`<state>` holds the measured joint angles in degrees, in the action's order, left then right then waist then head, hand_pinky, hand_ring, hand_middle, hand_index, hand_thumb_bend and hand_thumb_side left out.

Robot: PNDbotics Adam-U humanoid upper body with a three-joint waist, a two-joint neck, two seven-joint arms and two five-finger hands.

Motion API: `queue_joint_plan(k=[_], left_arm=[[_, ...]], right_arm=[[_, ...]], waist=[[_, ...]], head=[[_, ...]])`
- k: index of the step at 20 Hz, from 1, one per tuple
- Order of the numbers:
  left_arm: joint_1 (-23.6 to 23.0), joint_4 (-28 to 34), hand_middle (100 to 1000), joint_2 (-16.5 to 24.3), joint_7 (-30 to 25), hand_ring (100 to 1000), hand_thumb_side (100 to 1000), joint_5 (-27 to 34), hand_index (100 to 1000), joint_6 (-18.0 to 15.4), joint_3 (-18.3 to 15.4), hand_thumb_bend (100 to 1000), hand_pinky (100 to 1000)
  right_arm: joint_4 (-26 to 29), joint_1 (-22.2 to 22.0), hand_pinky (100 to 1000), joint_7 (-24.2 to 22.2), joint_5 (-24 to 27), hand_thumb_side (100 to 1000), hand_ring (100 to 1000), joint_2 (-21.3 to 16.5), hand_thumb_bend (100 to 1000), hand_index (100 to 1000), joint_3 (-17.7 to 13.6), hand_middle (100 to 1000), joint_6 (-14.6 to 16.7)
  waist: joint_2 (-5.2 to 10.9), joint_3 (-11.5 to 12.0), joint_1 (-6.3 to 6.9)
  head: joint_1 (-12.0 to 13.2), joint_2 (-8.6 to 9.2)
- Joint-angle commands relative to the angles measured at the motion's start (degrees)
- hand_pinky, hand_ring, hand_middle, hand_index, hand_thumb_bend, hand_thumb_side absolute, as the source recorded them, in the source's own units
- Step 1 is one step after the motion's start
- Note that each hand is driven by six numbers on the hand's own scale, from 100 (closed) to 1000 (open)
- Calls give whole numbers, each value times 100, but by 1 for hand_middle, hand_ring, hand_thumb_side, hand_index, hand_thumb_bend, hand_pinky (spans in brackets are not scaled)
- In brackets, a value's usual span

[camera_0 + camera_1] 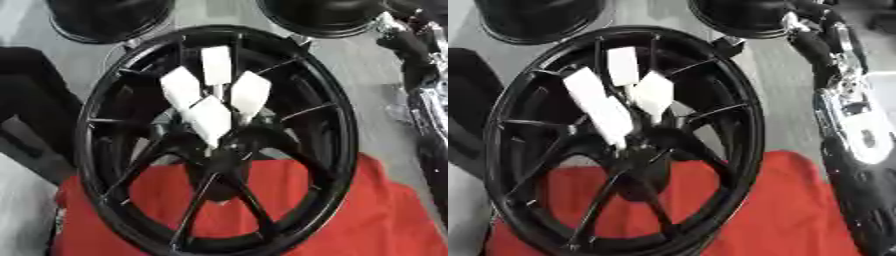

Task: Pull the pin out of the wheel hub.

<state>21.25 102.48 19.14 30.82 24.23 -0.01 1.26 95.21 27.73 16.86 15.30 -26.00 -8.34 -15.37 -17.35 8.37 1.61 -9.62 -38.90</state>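
Note:
A black spoked wheel hub [105, 100] stands tilted on a red cloth [367, 215], filling the middle of both eye views. At its centre sits a cluster of chunky white blocks [210, 117] fanned around a thin silver rod [216, 91], which looks like the pin. My right arm [850, 120], black with silver joints, runs up the right edge of the view, apart from the wheel. Its hand [808, 42] shows near the upper right corner, beside the rim, with nothing seen in it. No hand touches the white blocks or the rod. My left hand is out of sight.
Two round black objects [109, 20] [324, 17] stand behind the wheel at the top. A dark shape [26, 95] lies left of the rim. Grey floor [367, 75] shows between the wheel and my right arm.

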Motion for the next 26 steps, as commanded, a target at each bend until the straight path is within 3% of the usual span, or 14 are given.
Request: queue_joint_plan(k=[1,10,15,19,26], left_arm=[[76,127,712,131,-19,794,653,-1,746,-11,-9,361,646],[83,124,712,129,-20,795,653,-6,745,-9,-6,360,644],[65,101,713,156,-18,796,653,-11,745,-7,-8,359,644],[-16,67,713,224,-17,796,655,-29,745,-3,-6,359,644],[-161,-2,713,363,-10,797,659,-55,744,16,-3,356,643]], right_arm=[[47,67,812,-16,-38,331,802,-189,260,824,-2,827,5],[59,98,813,-19,14,331,804,-197,263,826,2,831,4],[-17,364,821,-34,66,328,828,-303,280,846,63,862,34],[-57,894,835,-307,60,326,858,-812,292,868,372,894,225],[-37,2040,855,-1283,151,301,861,-1786,329,885,1317,887,398]], waist=[[144,8,-7],[145,24,-12],[198,11,-31],[284,-46,-91],[387,-146,-187]], head=[[17,79],[50,87],[86,44],[102,-39],[109,-198]])
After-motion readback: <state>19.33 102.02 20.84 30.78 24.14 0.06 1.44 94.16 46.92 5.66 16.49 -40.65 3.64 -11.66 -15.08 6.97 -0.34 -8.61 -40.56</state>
